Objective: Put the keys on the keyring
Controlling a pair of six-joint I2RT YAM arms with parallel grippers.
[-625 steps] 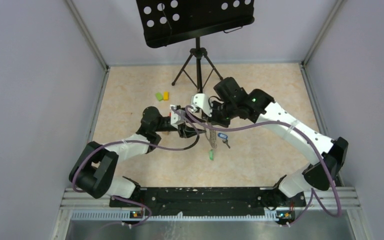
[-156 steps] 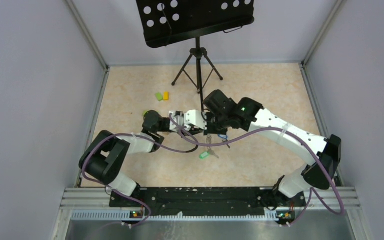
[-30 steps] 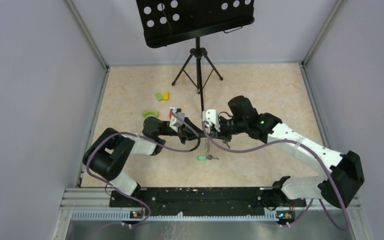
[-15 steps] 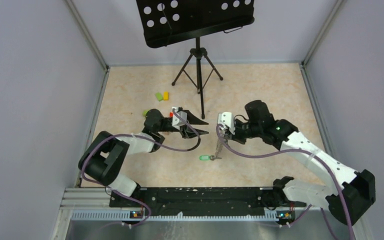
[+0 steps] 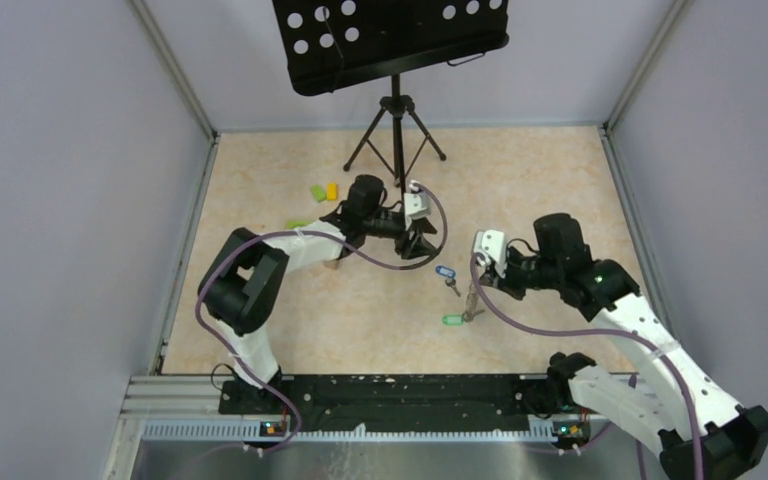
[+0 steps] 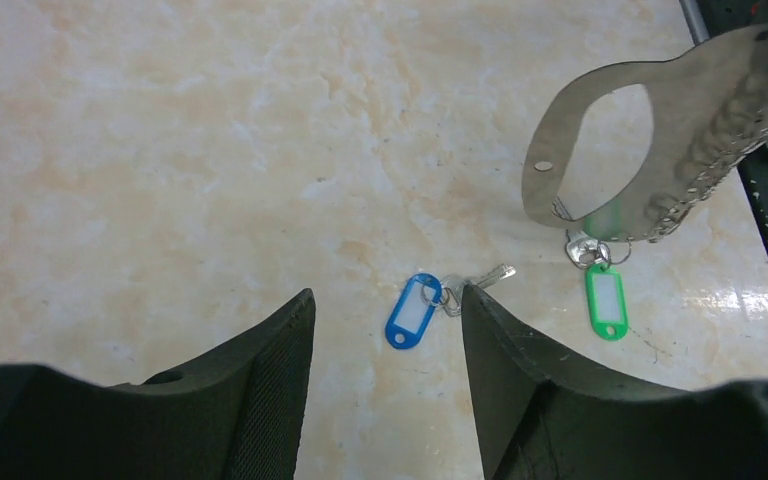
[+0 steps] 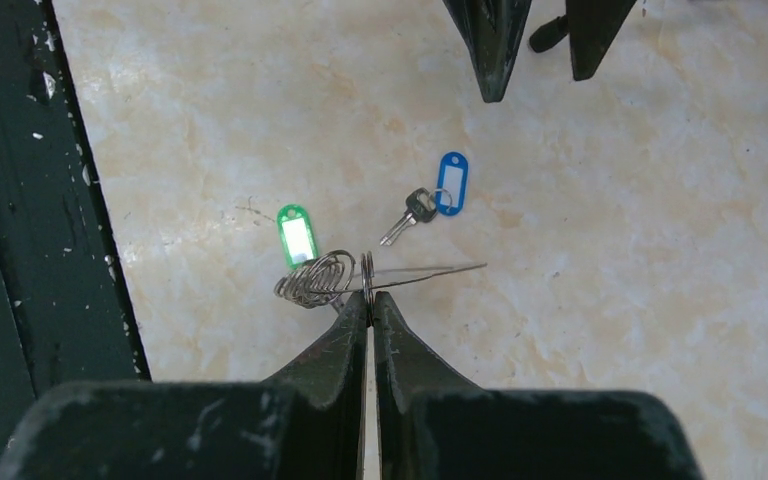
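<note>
The keyring (image 6: 650, 140), a grey metal oval loop with a chain along one side, hangs in my right gripper (image 7: 368, 292), which is shut on its thin edge. One of the keys, with a green tag (image 7: 297, 237), hangs at the ring's lower end, its tag (image 5: 451, 320) down at the table. The other key, with a blue tag (image 6: 412, 310), lies loose on the table (image 5: 260, 300), just beyond my left gripper (image 6: 385, 292). That gripper stands open and holds nothing. In the top view the left gripper (image 5: 422, 248) sits just left of the blue tag (image 5: 446, 272), and the right gripper (image 5: 475, 285) is further right.
A black music stand on a tripod (image 5: 395, 130) stands at the back. Small green (image 5: 317, 192) and yellow (image 5: 331, 190) blocks and another green piece (image 5: 298, 223) lie at the left rear. Grey walls close in both sides.
My left gripper has opened and swung back and right. The right gripper carried the keyring with the green-tag key to the right. The blue-tag key now lies alone on the table.
</note>
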